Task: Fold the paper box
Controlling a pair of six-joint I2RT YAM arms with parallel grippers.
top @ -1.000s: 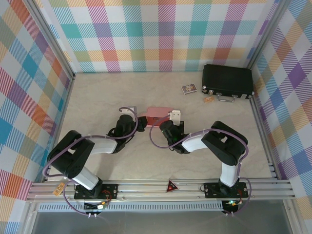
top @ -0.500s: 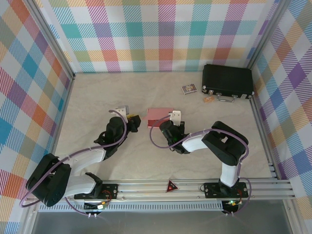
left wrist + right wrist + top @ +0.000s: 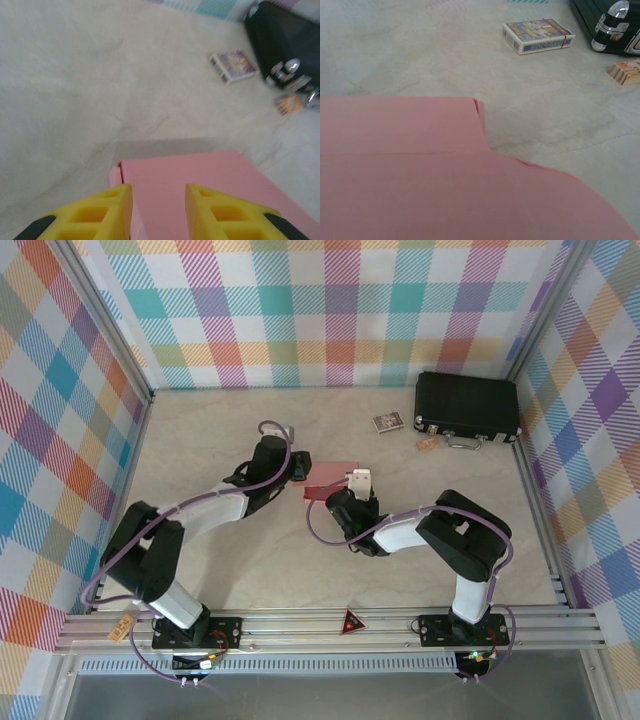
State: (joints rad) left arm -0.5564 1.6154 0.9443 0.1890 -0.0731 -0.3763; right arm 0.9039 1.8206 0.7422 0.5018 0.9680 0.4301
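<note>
The paper box (image 3: 326, 472) is a salmon-pink flat folded shape lying mid-table. In the left wrist view its top (image 3: 200, 172) spreads under and ahead of my left gripper (image 3: 159, 194), whose yellow fingertips (image 3: 117, 202) stand apart over the box's left end, nothing pinched between them. From above, the left gripper (image 3: 297, 471) sits at the box's left edge. My right gripper (image 3: 346, 492) is at the box's near right edge. In the right wrist view, pink card (image 3: 445, 190) covers the lower half and hides the fingers.
A black case (image 3: 467, 406) lies at the back right, with a small card deck (image 3: 387, 422) and a little orange block (image 3: 427, 444) next to it. Checked walls and metal rails enclose the table. Bare tabletop (image 3: 200, 430) lies left of the box.
The left arm pulled back to the left, then swung forward again to the box's left edge, further from its base than before. The right arm has hardly moved.
</note>
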